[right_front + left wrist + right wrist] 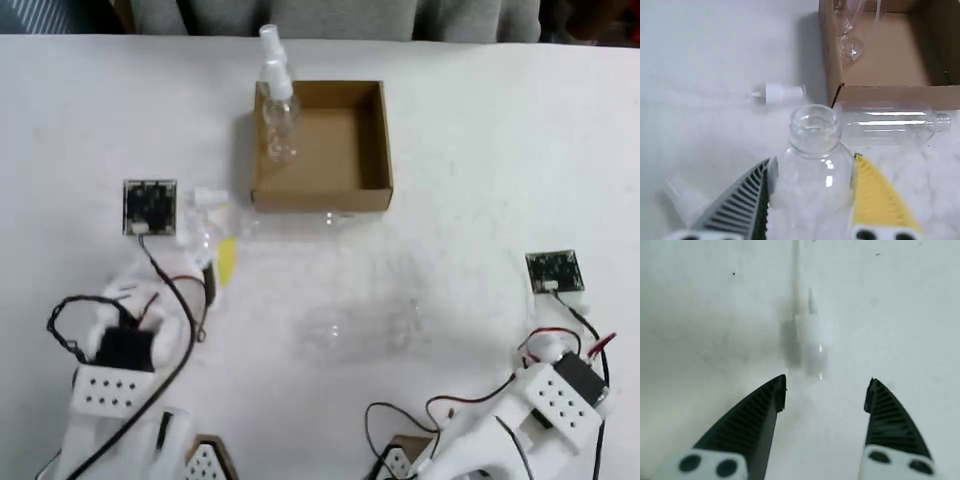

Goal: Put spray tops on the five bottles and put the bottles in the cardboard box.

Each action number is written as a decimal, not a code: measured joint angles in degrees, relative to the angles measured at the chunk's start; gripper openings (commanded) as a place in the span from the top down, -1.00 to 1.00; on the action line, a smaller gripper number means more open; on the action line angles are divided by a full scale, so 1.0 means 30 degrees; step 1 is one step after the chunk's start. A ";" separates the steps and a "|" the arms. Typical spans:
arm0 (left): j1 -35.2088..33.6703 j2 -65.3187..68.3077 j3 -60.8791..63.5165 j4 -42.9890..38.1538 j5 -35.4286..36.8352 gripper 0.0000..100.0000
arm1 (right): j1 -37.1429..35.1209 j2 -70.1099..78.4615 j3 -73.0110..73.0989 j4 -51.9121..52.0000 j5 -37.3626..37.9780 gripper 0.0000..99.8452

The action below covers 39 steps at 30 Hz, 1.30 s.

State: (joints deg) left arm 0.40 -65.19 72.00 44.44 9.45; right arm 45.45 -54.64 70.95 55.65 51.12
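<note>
The left claw (813, 161) pinched an uncapped clear bottle (812, 131) (neck pointing away from it), the cardboard box (890, 96) just beyond. The right claw (827, 381) stood spread, a spray top (815, 340) lying just ahead of its tips.

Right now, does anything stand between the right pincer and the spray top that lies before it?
Nothing visible does. The right pincer is open, and the spray top lies on the bare table just past its tips, in line with the gap.
</note>
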 measured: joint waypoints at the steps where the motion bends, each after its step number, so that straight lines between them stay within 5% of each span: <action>1: 0.0000 -0.0264 0.0088 0.0000 0.0000 0.95 | 0.0000 0.0000 0.0000 0.0205 0.0000 0.65; 5: 0.0000 -0.0762 0.0352 -0.0088 0.0000 0.95 | 0.0586 0.0000 0.0000 0.1026 0.0059 0.98; 21: 0.0000 -0.0821 0.1143 -0.1788 0.0000 0.95 | 0.1377 -0.3575 0.0000 0.6388 0.0059 0.97; 29: 0.0000 -0.0821 0.1143 -0.1817 0.0000 0.95 | 0.1260 -0.3077 0.0908 0.3516 -0.2930 0.97; 39: -0.0029 -0.0821 0.1143 -0.1817 0.0000 0.95 | 0.0879 0.6242 -0.2667 0.0088 -0.6095 0.97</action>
State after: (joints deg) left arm 0.31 -67.65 75.43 38.99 9.45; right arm 48.09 -35.91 62.95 55.91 32.84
